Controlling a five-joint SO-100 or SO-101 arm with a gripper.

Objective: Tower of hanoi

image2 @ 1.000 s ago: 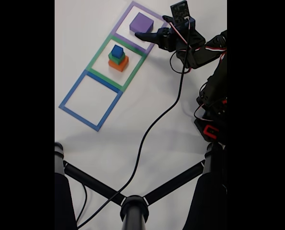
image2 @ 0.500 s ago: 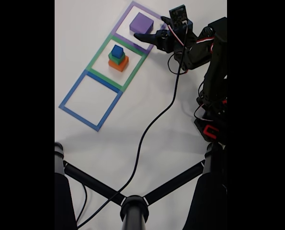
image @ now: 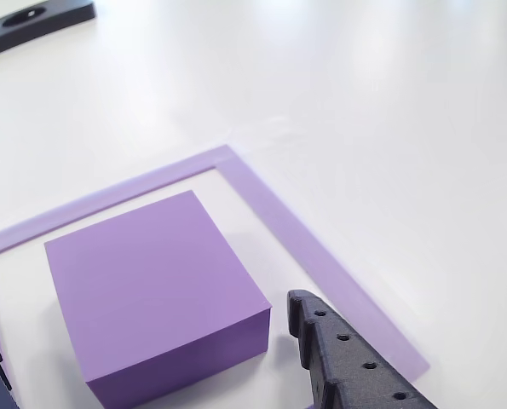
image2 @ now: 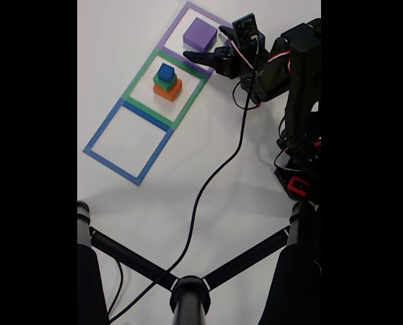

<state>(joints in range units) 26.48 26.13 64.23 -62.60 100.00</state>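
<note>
Purple cube (image2: 200, 34) sits inside its purple outline (image2: 179, 24) near the desk's (image2: 208, 169) far edge.
We see our end effector (image2: 202, 45) spread apart just beside it, not touching.

the large matte purple cube (image2: 200, 34) sits flat by itself inside the purple square outline (image2: 175, 28), while next to that outline the small dark blue cube (image2: 165, 72) tops the green cube (image2: 162, 82) on the orange cube (image2: 168, 91), stacked upright.
</note>
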